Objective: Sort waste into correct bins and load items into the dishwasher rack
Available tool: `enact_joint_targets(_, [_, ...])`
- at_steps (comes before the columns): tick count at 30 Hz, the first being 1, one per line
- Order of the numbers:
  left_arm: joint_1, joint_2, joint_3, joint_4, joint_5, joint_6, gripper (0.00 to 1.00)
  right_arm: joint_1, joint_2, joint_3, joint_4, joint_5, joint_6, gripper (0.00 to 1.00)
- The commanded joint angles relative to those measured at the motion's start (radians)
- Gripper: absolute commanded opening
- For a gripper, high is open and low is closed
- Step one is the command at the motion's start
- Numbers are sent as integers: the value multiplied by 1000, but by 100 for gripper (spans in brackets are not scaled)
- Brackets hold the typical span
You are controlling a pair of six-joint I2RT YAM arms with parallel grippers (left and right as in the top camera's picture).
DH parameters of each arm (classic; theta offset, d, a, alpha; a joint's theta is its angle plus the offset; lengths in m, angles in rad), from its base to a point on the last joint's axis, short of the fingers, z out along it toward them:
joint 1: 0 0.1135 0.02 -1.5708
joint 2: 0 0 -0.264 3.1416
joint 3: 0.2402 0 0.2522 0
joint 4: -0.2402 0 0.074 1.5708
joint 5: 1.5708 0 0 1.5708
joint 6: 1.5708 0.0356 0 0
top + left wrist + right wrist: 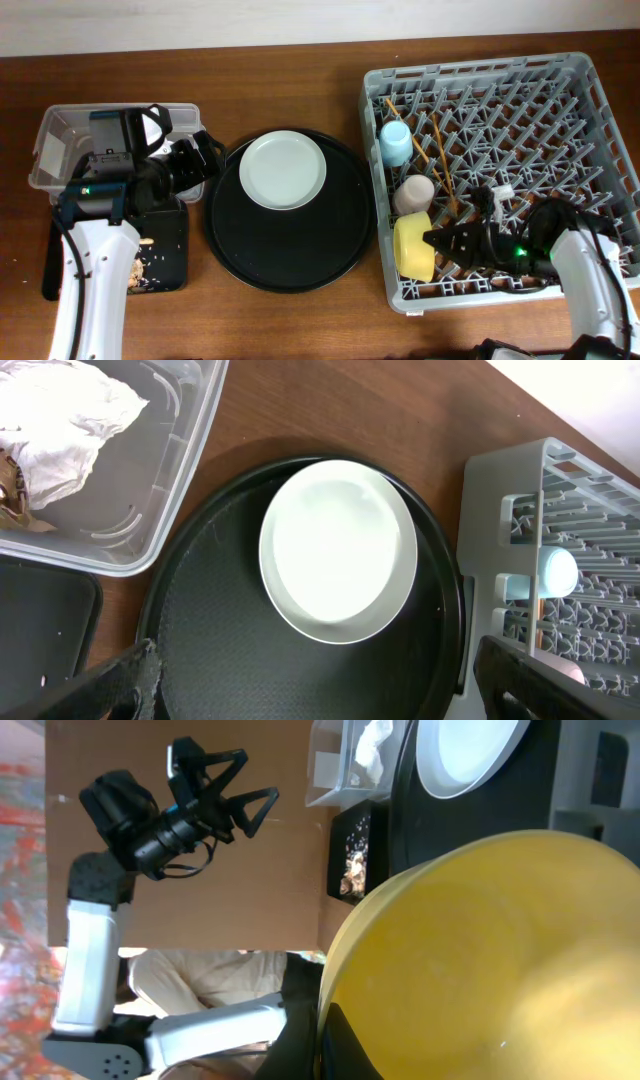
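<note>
From above, a round black tray [290, 235] sits mid-desk [300, 70] with the pale plate [283, 171] on its upper left part. Left of the round tray stand the clear tub [55, 150] and, nearer the robot, the flat black tray [168, 240] carrying beige food scraps [135, 270]. The left pincer [205, 155] hangs at the round tray's left rim, spread wide and empty. Right of the round tray lies the grey rack [500, 75], holding the light blue cup [395, 143], the pink cup [413, 193], the yellow bowl [413, 247] and the chopsticks [440, 150]. The right pincer [438, 242] meets the bowl's right side. The left wrist view looks down on the plate and round tray between the pincer's parted fingers [120, 680]. Left of the round tray, the tub holds the white napkin [60, 410] and a brown wrapper [10, 485]. The rack and blue cup are on its right. In the right wrist view the yellow bowl fills the lower right of the frame, and the pincer is pressed together on its rim. Beyond the bowl are the round tray, plate, scraps and tub.
</note>
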Motion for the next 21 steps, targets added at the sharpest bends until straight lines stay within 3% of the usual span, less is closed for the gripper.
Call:
enact_joint_targets(1, [2, -2, 4, 2, -4, 12, 99, -6, -7, -35, 56, -2, -23, 4])
enact_joint_targets(13, [2, -2, 4, 2, -4, 12, 99, -44, 18, -20, 145, 119, -16, 12])
enact_joint_targets(17, [2, -2, 4, 2, -4, 12, 99, -107, 18, 0, 129, 119, -16, 4])
enact_joint_targets(21, [2, -2, 4, 2, -4, 12, 99, -164, 18, 5, 107, 175, -16, 4])
